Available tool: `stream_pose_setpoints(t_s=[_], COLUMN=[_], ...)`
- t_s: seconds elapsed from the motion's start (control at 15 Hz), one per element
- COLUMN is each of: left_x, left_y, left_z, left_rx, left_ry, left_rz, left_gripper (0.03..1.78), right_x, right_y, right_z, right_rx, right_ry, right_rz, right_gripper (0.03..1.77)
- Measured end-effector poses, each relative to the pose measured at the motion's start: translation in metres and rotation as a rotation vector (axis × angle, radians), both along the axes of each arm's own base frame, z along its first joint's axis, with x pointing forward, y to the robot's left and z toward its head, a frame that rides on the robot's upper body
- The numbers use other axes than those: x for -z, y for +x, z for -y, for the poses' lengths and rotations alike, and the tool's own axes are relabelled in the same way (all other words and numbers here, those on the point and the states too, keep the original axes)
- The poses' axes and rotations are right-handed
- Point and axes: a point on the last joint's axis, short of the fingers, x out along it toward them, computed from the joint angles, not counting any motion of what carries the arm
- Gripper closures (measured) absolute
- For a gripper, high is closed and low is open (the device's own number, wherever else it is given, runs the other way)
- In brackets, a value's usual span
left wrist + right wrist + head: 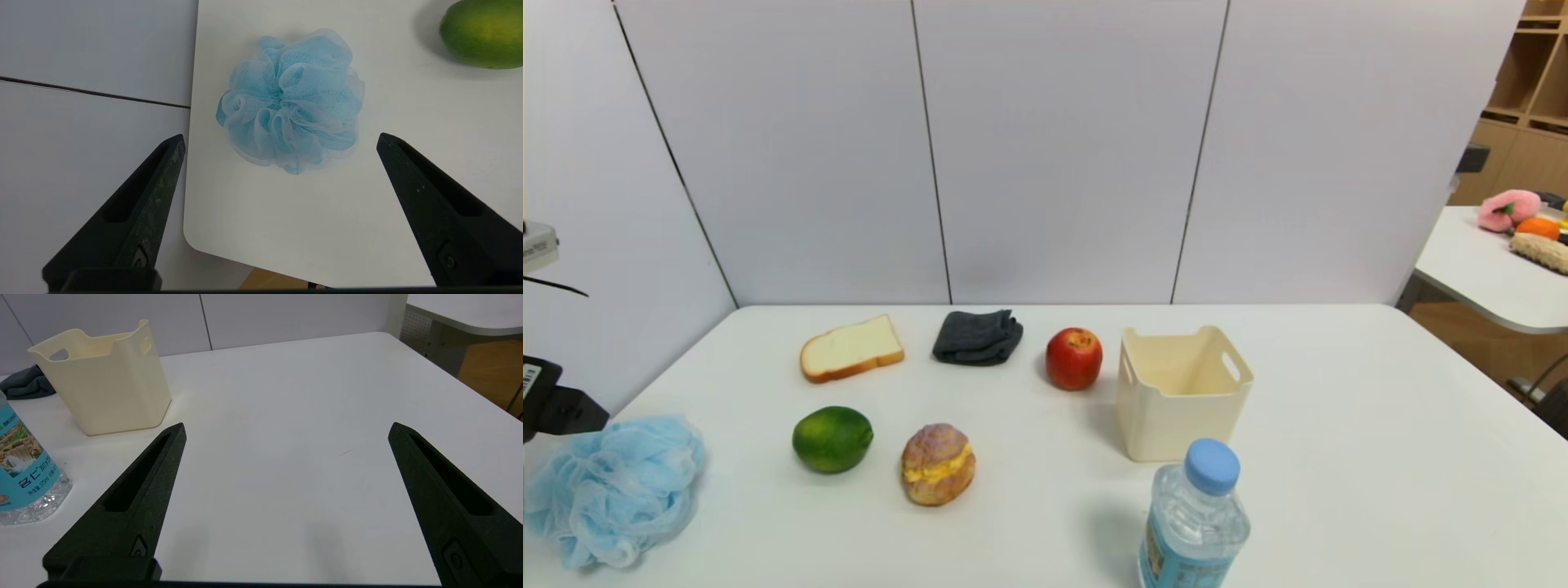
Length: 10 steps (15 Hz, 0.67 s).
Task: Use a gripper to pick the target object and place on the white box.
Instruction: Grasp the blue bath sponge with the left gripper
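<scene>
My left gripper (pixel 280 139), its jaws spread wide and empty, hangs above the blue bath pouf (pixel 290 102) at the worktop's (pixel 245 212) edge, and I should centre over its knotted middle before lowering and squeezing gently.

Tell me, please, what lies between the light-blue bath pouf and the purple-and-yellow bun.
In the head view, the green fruit lies between the pouf and the bun.
</scene>
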Motion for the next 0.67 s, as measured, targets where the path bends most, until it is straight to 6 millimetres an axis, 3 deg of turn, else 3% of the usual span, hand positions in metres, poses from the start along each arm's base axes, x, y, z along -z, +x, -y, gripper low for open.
stream_pose_setpoints(t_s=[0.27, 0.67], left_x=[0.019, 0.045], left_y=[0.026, 0.047], left_z=[-0.002, -0.004], left_rx=[-0.051, -0.108], left_ry=[-0.034, -0.079], left_rz=[-0.091, -0.191], left_gripper=[0.12, 0.12], right_x=[0.000, 0.000], right_y=[0.000, 0.000], right_z=[0.000, 0.000], right_rx=[0.000, 0.000], right_ry=[0.000, 0.000], right_rz=[0.000, 0.000], right_gripper=[0.09, 0.09])
